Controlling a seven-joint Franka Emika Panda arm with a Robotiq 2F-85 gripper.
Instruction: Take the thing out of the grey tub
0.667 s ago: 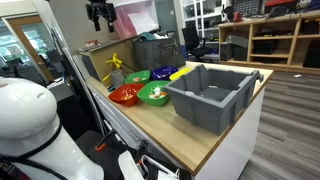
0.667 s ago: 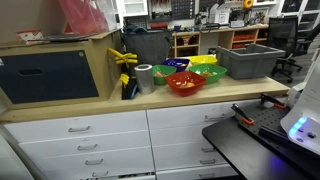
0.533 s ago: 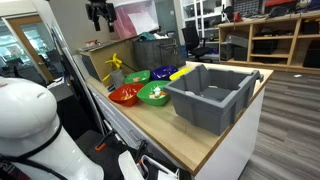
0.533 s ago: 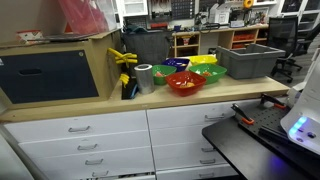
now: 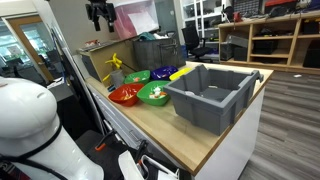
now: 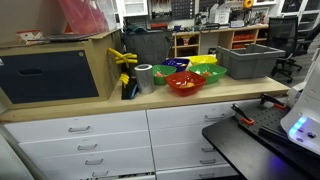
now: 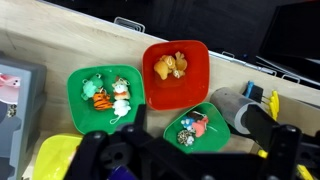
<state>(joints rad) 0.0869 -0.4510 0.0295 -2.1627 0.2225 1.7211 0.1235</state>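
1. The grey tub (image 7: 22, 115) is cut off by the left edge of the wrist view, so only one corner shows. A small pink thing (image 7: 8, 85) lies inside it against the frame edge, too cropped to name.
2. In both exterior views the grey tub (image 5: 210, 95) (image 6: 248, 60) stands at one end of the wooden surface (image 5: 200, 148), just beside the bowls. Its sloped walls hide most of its floor, and the pink thing cannot be made out in either view.
3. Just right of the tub in the wrist view, a yellow bowl (image 7: 58, 155) is cut by the bottom edge and partly covered by the gripper. What it holds cannot be seen.
4. A green bowl (image 7: 105, 95) holds a few small toy figures in orange, white and green, too small to name.
5. Farther back, a red bowl (image 7: 175, 68) holds orange-brown pieces bunched together.
6. The gripper (image 7: 190, 162) fills the bottom edge of the wrist view, dark and out of focus. Its fingers are spread wide, well above the surface, and the gap between them shows a bowl and some of the wooden surface below.
7. The gripper hides the near rim of a smaller green bowl (image 7: 195, 128), which holds mixed little pieces.
8. At the right lie a grey roll (image 7: 232, 103) and a yellow-and-black tool (image 7: 273, 100). The tool is half hidden behind the gripper's right side and hard to identify.
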